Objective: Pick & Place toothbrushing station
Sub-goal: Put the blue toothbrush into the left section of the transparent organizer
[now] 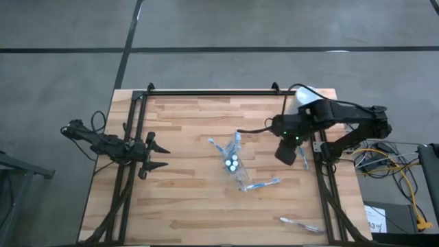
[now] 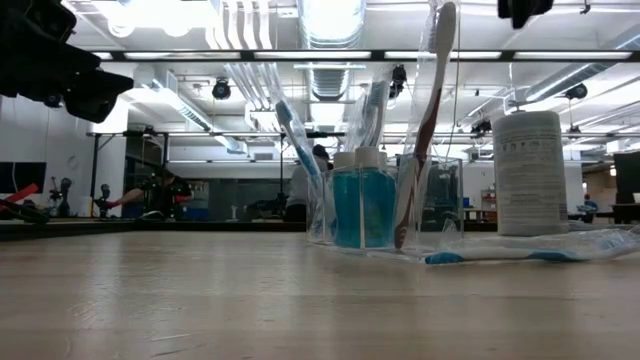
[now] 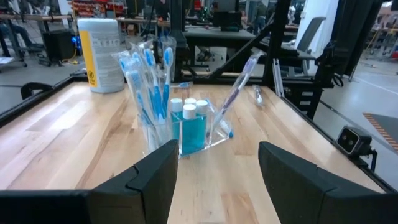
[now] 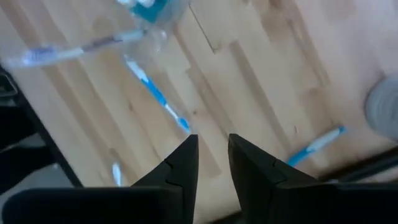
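The toothbrushing station stands at the table's middle. It has blue-and-white toothbrushes upright in clear plastic and small blue white-capped tubes standing on their bases. It also shows in the low view. One toothbrush lies in clear plastic beside it. My left gripper is open and empty, left of the station, its fingers pointing at it. My right gripper hangs above the table right of the station, open by a narrow gap and empty.
A tall white cylinder stands at the far right, partly under my right arm. Loose toothbrushes lie on the wood, one near the front right corner and others below my right gripper. Black frame rails run along the sides.
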{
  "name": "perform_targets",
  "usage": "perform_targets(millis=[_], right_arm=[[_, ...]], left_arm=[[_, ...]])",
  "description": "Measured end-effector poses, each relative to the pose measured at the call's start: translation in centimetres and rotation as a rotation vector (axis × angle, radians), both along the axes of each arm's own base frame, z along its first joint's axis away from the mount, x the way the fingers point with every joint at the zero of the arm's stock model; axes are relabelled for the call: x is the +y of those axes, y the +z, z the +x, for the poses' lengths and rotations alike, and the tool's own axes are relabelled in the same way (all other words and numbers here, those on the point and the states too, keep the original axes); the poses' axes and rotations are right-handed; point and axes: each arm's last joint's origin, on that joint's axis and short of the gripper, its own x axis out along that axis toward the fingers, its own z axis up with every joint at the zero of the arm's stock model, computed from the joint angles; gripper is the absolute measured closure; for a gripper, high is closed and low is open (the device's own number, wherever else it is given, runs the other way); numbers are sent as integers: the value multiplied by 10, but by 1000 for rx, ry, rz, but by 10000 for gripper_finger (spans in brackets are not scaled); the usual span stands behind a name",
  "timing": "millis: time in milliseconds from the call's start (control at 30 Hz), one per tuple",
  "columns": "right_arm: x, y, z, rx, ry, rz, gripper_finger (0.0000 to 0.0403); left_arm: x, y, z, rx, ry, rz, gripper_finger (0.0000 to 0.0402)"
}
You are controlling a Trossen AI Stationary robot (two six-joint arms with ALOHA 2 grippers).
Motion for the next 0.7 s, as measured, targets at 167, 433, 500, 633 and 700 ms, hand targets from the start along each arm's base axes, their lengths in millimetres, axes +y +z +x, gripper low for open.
perform_targets(millis=[167, 433, 500, 633, 700], right_arm=[[0, -5, -10, 30, -75, 45, 326], [0, -41, -28, 168, -258, 72, 326], [-1, -57, -31, 234, -307, 74, 326], [0, -89, -40, 378, -374, 103, 326], [1, -105, -44, 452, -399, 110, 325]], left_arm=[[0, -1, 0, 6, 1, 3, 174], [0, -1, 0, 12, 2, 6, 174], [0, -1, 0, 12, 2, 6, 174], [0, -1, 0, 14, 1, 7, 174], [0, -1, 0, 16, 2, 8, 174]])
